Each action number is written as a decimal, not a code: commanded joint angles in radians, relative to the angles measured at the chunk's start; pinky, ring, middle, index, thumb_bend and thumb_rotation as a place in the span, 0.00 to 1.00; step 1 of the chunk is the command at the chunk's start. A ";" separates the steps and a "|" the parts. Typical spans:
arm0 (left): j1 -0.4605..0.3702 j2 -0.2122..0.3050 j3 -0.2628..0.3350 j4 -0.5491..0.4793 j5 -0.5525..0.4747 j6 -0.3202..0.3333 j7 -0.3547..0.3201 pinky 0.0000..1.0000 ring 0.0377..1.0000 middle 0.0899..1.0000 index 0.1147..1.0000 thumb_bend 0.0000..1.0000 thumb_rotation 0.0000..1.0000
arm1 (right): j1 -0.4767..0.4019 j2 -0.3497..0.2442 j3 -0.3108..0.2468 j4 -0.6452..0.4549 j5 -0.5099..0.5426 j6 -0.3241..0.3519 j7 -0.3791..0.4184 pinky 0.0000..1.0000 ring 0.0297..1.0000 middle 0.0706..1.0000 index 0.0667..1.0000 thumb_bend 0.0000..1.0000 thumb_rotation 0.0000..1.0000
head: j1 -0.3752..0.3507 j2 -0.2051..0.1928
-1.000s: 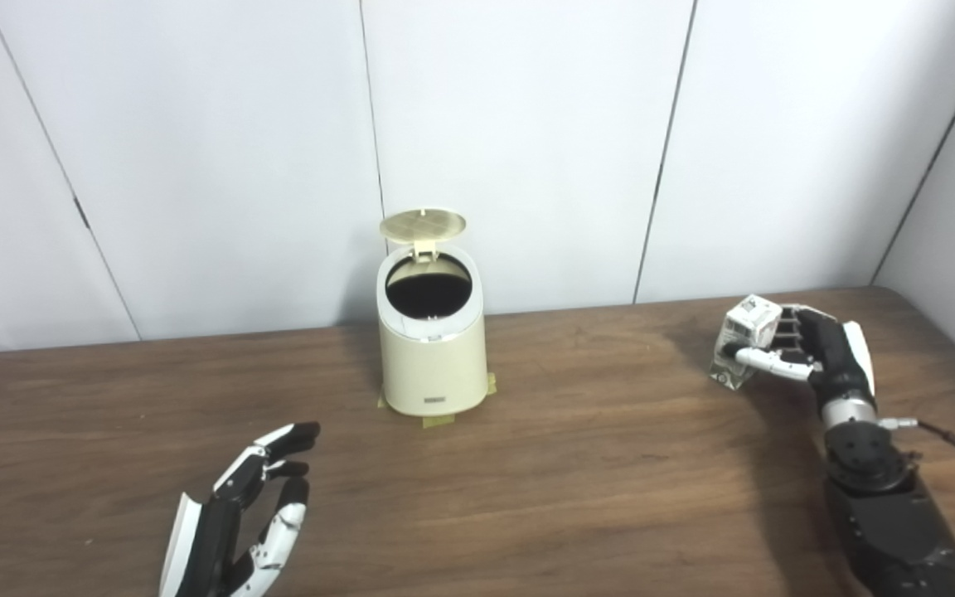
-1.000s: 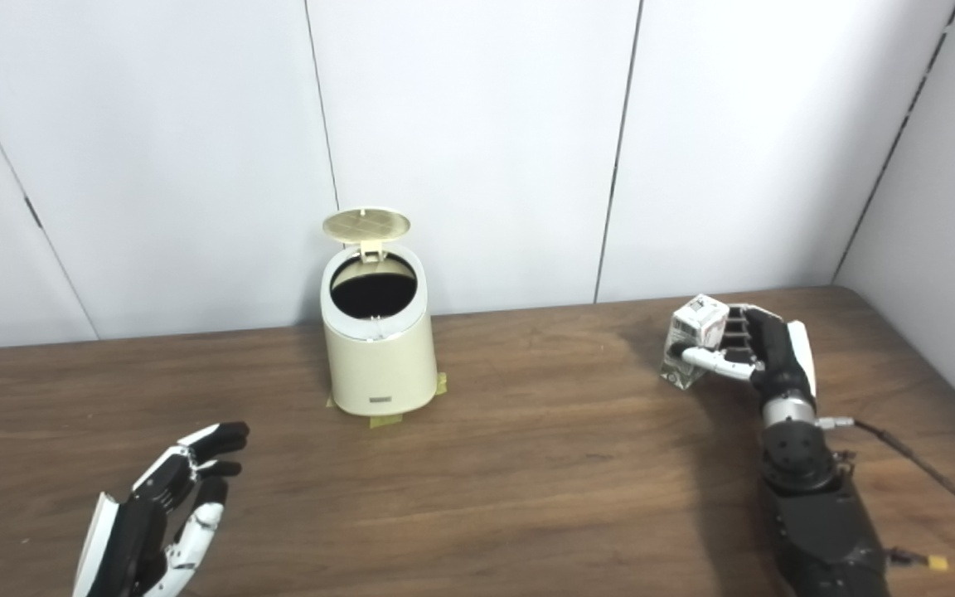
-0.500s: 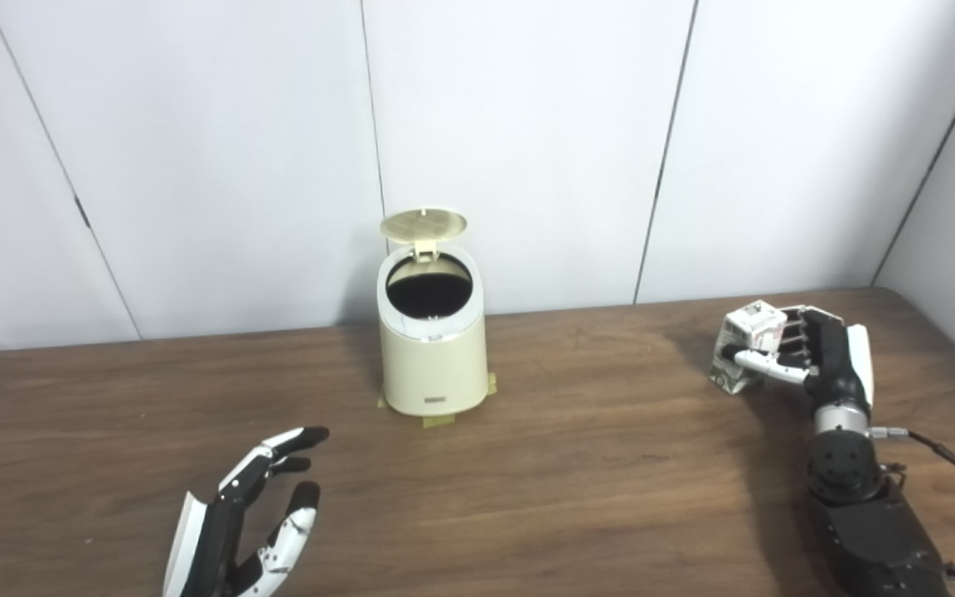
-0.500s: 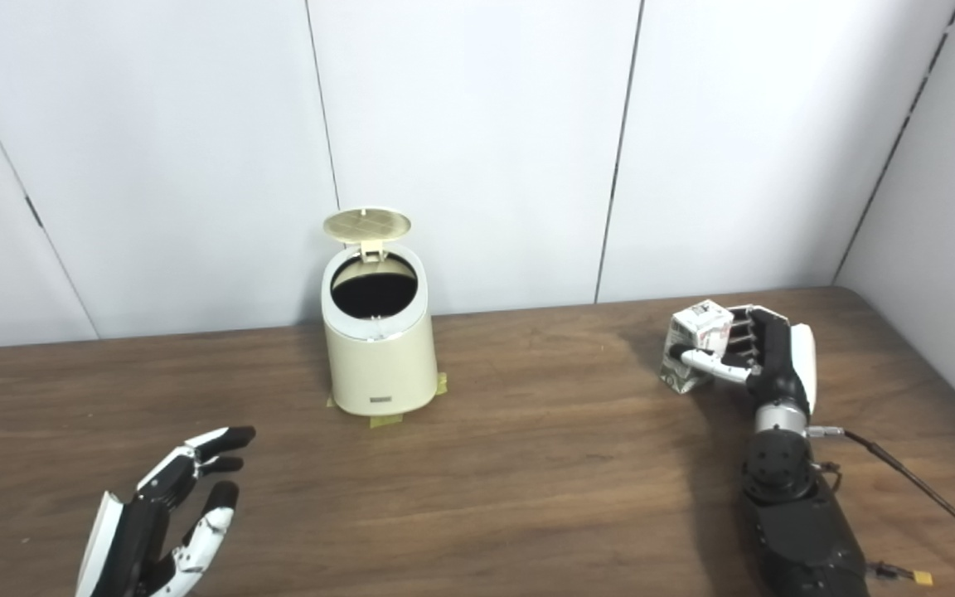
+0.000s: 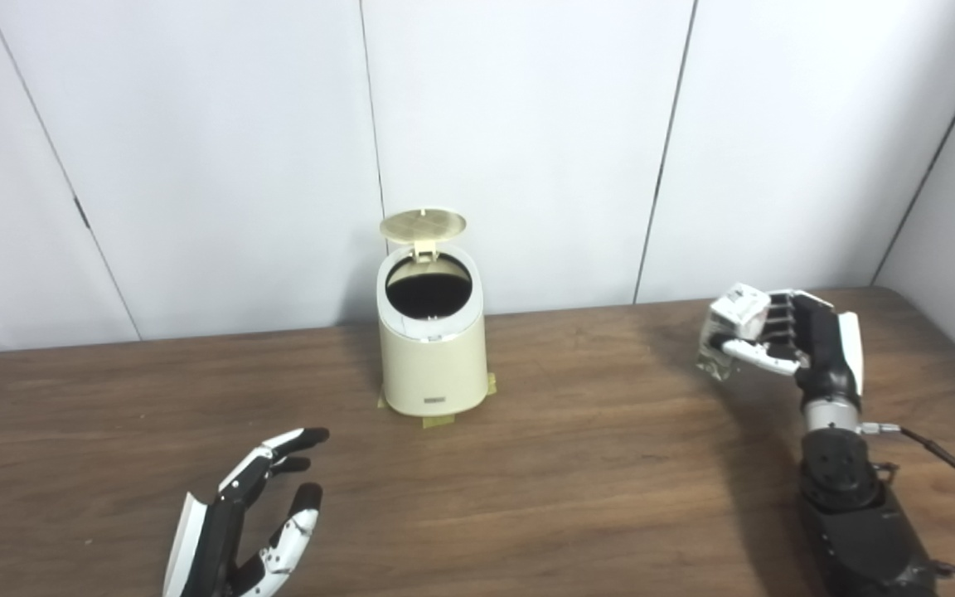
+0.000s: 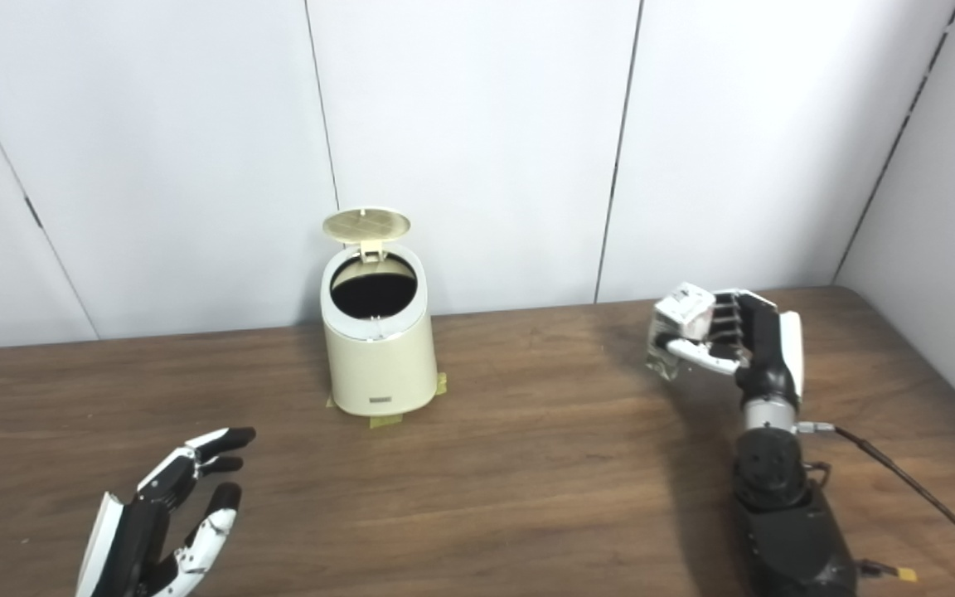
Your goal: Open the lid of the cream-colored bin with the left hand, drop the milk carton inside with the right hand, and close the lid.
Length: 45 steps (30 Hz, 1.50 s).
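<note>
White wall panels are backing the brown counter (image 5: 577, 464); the bin (image 5: 432, 348) is standing with lid (image 5: 424, 224) up. I am gripping the milk carton (image 5: 730, 327) in the right hand (image 5: 784, 340), fingers closed around it, well right of the bin; left hand (image 5: 241, 531) is idling, fingers spread. Next I am needing to carry it over the opening.

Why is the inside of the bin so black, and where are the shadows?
Left eye view: little light reaches inside the open cream-colored bin, so its opening reads black; a soft shadow lies on the brown wooden table under the right hand. Right eye view: the same shadow; the small white milk carton looks slightly blurred.
</note>
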<state>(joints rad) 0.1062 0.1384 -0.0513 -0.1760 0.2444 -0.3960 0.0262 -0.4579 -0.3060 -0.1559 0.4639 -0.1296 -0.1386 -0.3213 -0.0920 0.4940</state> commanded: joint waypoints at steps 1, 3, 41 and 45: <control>0.005 -0.015 -0.002 0.016 0.020 -0.023 0.013 0.71 0.77 0.75 0.70 0.33 0.53 | -0.052 0.000 -0.009 -0.099 0.022 -0.014 0.019 0.40 0.44 0.45 0.44 0.53 0.00 | 0.001 0.002; 0.004 -0.014 -0.002 0.017 0.029 -0.028 0.016 0.70 0.77 0.75 0.70 0.33 0.54 | -0.041 0.022 0.007 -0.198 0.018 0.017 0.044 0.39 0.43 0.43 0.45 0.53 0.00 | 0.004 0.002; 0.011 -0.050 -0.031 0.023 0.088 -0.017 0.067 0.69 0.78 0.75 0.71 0.38 0.57 | -0.226 0.153 0.431 -0.257 -0.177 -0.331 0.005 0.37 0.42 0.45 0.46 0.52 0.00 | 0.075 -0.018; 0.019 -0.054 -0.034 0.018 0.082 -0.011 0.068 0.70 0.79 0.76 0.72 0.39 0.58 | -0.278 0.141 0.511 -0.206 -0.197 -0.331 -0.082 0.33 0.40 0.46 0.45 0.52 0.00 | 0.086 -0.018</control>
<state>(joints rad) 0.1009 0.1271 -0.0766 -0.1738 0.3205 -0.3968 0.0760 -0.6567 -0.1623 0.3546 0.2743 -0.3265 -0.4310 -0.3433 -0.0046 0.4755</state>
